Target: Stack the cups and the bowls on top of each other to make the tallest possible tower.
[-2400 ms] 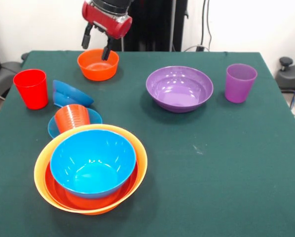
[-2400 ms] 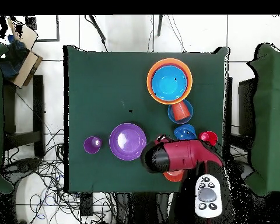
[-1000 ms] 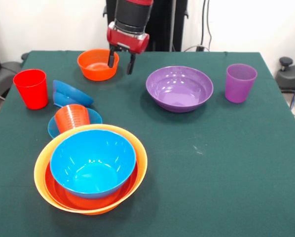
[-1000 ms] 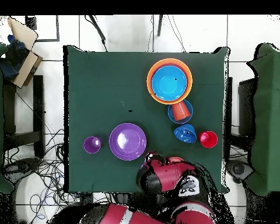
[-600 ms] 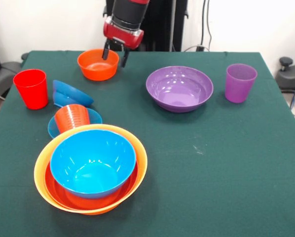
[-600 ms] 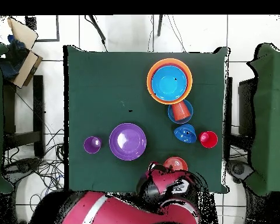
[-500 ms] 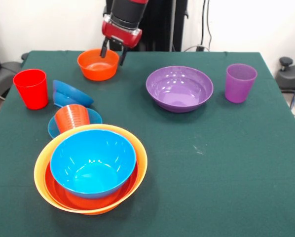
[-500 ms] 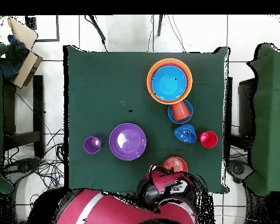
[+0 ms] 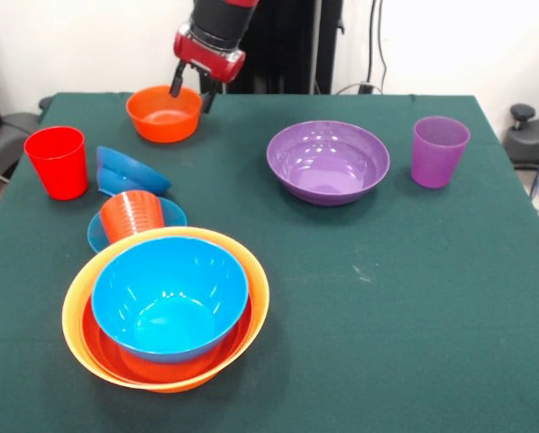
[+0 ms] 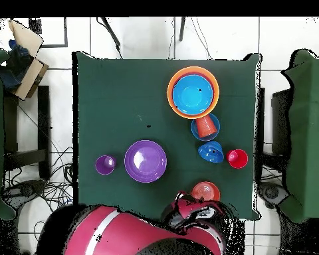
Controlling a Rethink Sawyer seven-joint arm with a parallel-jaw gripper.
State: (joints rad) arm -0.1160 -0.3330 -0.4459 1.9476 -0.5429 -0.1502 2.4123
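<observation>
The end effector (image 9: pixel 190 90) is hanging with its fingers spread apart, straddling the rim of the small orange bowl (image 9: pixel 164 114) on the worktop (image 9: pixel 396 298); the overhead view is hiding those fingers under the arm (image 10: pixel 122 236). The tower (image 9: pixel 166 307) is sitting well apart from that bowl.

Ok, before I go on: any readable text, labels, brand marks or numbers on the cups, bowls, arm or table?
None: no readable text in either view.
The cups and bowls, such as the purple cup and small orange bowl, are plain plastic.
The gripper and green table show no markings.
</observation>
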